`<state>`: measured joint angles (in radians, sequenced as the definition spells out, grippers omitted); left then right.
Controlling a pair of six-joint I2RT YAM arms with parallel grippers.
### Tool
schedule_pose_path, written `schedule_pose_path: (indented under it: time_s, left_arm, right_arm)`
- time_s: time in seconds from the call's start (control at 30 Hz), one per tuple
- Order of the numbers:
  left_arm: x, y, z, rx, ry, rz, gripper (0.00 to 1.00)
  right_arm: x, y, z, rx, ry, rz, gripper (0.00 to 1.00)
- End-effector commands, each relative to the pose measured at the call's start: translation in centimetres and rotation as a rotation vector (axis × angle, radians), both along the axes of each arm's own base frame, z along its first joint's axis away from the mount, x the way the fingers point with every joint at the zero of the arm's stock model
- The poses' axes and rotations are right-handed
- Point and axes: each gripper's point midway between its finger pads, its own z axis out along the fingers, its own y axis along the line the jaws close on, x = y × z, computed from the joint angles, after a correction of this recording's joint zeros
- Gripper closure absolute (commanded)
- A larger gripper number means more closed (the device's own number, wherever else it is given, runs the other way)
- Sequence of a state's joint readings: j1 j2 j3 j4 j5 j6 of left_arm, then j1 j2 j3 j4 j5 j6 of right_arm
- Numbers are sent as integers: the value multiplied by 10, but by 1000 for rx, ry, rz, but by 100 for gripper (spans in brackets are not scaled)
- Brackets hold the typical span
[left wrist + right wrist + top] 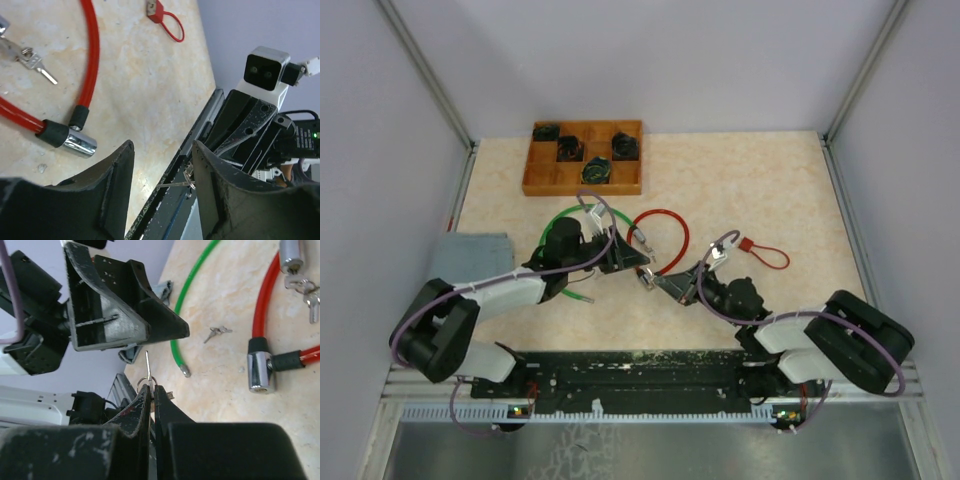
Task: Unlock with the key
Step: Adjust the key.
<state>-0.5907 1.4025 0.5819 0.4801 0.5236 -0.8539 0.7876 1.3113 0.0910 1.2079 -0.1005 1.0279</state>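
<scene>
**Right gripper** [151, 387]: fully closed. Its fingertips pinch the ring of a key [148, 362], and the thin blade projects straight out beyond the tips. It is off the table [770, 190] on the near side of the red cable lock [660, 235], towards the arm bases.

**Left gripper** [162, 150]: jaws wide apart, holding nothing. It faces the right gripper tip to tip, just nearward of the red cable lock.

**Key relative to the left gripper:**
- From the left wrist, the key [175, 184] shows in the gap between the two fingers [117, 175], close to the finger farther from the red cable lock.
- From the right wrist, the blade tip sits just beside the edge of the left gripper.
- Contact between key and finger cannot be determined.

**Red cable lock:** lies flat on the table. Its chrome cylinder [261, 371] joins the black sleeve of the red cable and is apart from both grippers.

**Other items:**
- A bunch of spare keys [300, 287] lies against the inside of the red cable lock's loop.
- A green cable [190, 285] lies on the left-arm side of the red cable lock, with one small loose key [217, 331] between the two.
- A small red loop lock [765, 252] lies on the right-arm side.
</scene>
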Motion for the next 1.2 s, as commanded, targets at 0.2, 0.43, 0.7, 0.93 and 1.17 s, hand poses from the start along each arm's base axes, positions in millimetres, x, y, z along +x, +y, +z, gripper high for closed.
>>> schedule_pose_path:
  time_s: [0.2, 0.43, 0.7, 0.93, 1.17]
  left_arm:
    - [-25, -14, 50, -183, -218, -132, 51]
    - [-31, -13, 55, -196, -248, -125, 51]
    - [-29, -18, 46, -179, -222, -108, 55]
    - [-22, -15, 34, -139, -180, -63, 60]
    - [-29, -19, 47, -185, -216, -99, 77]
  right_arm:
    - [7, 3, 47, 49, -141, -3, 100]
    - [7, 5, 54, 75, -149, 0, 100]
    - [6, 5, 62, 95, -167, 7, 100]
    - [6, 2, 66, 99, -177, -8, 100]
    - [7, 2, 68, 100, -183, -11, 100]
